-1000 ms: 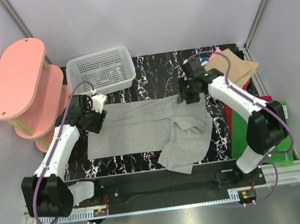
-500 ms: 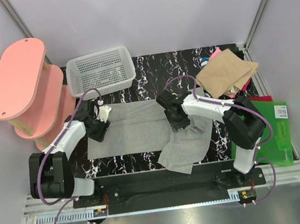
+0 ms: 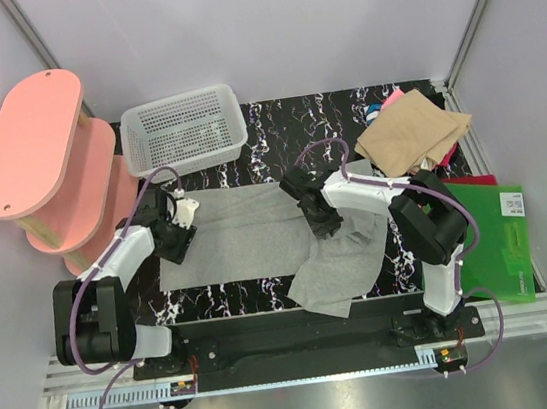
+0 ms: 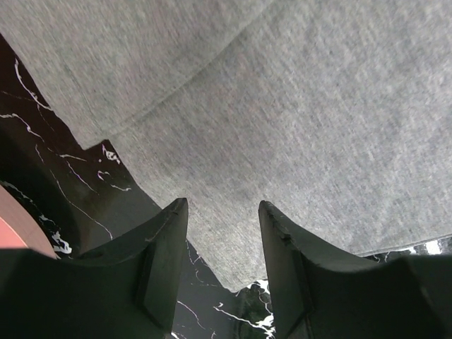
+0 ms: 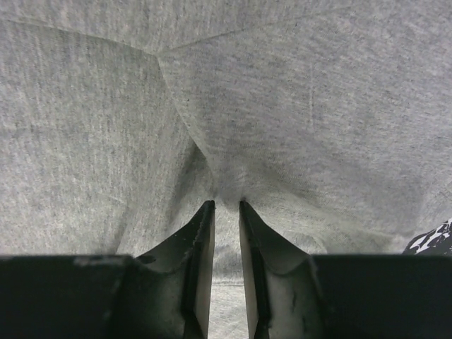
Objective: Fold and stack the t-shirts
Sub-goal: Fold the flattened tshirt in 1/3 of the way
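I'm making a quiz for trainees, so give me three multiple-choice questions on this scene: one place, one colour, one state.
1. Where on the table does the tan shirt lie? A near left corner; B far right corner; C middle.
2. What colour is the spread-out shirt? A grey; B blue; C green.
3. How do the left gripper jaws stand? A shut on cloth; B open; C out of view.
Key: B, the top view shows it by the far right edge; A, every view shows grey cloth; B, the wrist view shows a gap over the cloth.

Lab cell: white panels [image 3: 260, 25], aluminium posts [image 3: 474, 15]
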### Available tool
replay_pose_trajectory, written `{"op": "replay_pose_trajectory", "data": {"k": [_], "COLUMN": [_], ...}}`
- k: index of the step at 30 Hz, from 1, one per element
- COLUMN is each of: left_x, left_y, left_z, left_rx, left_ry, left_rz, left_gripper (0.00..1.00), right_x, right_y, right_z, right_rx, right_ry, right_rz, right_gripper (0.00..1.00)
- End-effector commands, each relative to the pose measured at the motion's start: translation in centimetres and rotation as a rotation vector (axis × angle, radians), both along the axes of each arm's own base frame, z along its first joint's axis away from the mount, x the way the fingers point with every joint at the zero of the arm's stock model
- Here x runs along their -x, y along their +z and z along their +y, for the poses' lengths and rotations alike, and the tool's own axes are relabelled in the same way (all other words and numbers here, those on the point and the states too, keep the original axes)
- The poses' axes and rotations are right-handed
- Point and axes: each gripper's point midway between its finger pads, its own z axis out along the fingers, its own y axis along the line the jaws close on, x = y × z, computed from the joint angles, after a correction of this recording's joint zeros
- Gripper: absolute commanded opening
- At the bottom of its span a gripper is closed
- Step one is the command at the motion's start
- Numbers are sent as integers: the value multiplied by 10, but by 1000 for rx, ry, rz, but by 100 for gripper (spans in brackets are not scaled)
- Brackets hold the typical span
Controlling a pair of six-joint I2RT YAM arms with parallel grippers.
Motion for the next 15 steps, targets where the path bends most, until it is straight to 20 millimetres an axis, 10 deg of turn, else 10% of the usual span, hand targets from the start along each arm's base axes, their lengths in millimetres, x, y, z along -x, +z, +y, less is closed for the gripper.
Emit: {"op": "replay_pose_trajectory", "data": {"k": [1, 10, 15], "left_x": [-7, -3, -1], "left_y": [9, 1, -3], "left_z": [5, 6, 7], "left_rx": [-8, 11, 8], "left_ry": [-9, -1, -1], "left_rz": [-70, -61, -57], "left_gripper": [49, 49, 49], "right_x": [-12, -15, -9], "right_y": [6, 20, 65], "right_z": [2, -1, 29], "right_rx": [15, 16, -156], "right_ry": [10, 21, 18], "right_rz": [-36, -65, -66], "right_gripper": [24, 0, 0]}}
